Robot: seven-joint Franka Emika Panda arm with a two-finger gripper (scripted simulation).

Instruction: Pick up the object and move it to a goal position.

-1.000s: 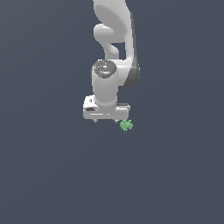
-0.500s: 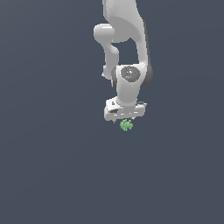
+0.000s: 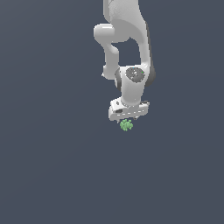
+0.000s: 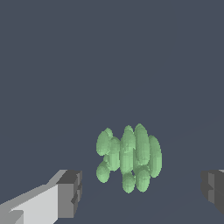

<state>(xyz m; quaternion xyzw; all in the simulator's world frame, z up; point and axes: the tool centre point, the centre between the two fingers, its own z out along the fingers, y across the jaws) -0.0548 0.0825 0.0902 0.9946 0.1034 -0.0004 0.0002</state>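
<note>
I have brought the gripper (image 4: 140,194) across until it brackets the object (image 4: 129,159). Jaws spread wide, nothing gripped; moving down onto it comes next.

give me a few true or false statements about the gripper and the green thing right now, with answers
1. The gripper is open. True.
2. The green object is clamped between the fingers. False: in the wrist view a gap shows on both sides of it.
3. The object is a smooth red cube. False: it is a lumpy green cluster.
4. In the exterior view the object shows just under the gripper. True.
</note>
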